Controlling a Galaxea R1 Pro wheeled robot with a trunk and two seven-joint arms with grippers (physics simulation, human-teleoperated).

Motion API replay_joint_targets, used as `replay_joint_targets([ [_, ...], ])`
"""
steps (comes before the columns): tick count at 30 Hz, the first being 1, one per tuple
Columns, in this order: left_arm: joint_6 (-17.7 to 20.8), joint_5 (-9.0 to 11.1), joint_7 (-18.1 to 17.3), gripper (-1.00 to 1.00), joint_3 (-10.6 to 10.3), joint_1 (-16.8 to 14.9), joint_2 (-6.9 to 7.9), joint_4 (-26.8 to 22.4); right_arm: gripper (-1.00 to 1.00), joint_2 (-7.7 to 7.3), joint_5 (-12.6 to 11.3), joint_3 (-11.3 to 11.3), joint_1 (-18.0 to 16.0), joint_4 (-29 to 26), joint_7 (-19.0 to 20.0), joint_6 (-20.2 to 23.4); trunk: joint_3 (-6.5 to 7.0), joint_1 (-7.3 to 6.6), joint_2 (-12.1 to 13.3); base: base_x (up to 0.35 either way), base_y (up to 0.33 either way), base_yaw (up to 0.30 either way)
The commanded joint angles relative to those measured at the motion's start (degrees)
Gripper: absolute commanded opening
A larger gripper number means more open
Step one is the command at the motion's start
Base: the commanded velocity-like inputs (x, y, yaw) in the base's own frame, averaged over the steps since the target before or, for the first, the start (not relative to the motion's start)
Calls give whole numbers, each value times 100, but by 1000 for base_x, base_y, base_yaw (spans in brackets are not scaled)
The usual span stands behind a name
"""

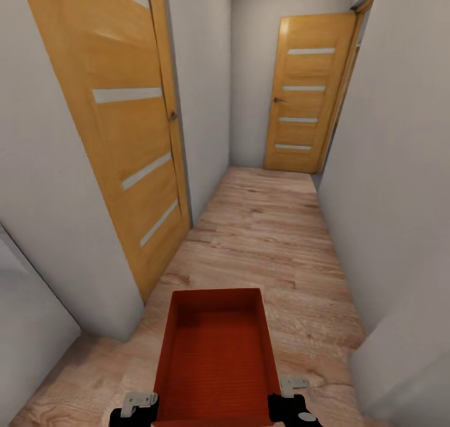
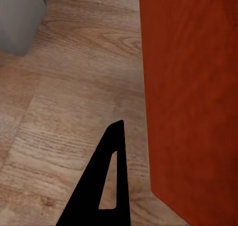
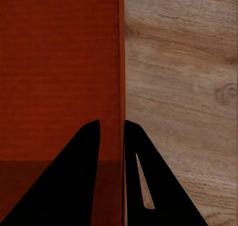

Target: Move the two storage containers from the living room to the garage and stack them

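Observation:
One orange-red storage container [image 1: 215, 358] hangs low in front of me over a wood-plank floor, its open top and ribbed bottom facing up. My right gripper [image 3: 111, 123] is shut on its right wall [image 3: 121, 62], one finger inside and one outside; it also appears at the container's near right corner [image 1: 292, 403]. My left gripper [image 1: 139, 407] sits at the near left corner. In the left wrist view one black finger [image 2: 106, 186] stands just outside the container's side [image 2: 193, 97], with a sliver of floor between them; the other finger is hidden behind that wall.
I am in a narrow corridor with pale grey walls. A wooden door [image 1: 125, 120] with glass strips lies close on the left, and a similar door [image 1: 306, 89] stands open at the far end. The plank floor [image 1: 269, 239] runs ahead between the walls.

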Motion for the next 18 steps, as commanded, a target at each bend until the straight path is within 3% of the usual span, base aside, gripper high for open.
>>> replay_joint_targets([
  [1, -15, 19, 6, -100, 46, -3, 0, 6, -100, 1, 9, -23, -5, 0, -33, -16, -5, 3, -2, 346, 0, 0],
  [18, -7, 20, 6, -100, 46, -3, 0, 6, -100, 1, 9, -23, -5, 2, -34, -17, -5, 3, -2, 346, 0, -7],
])
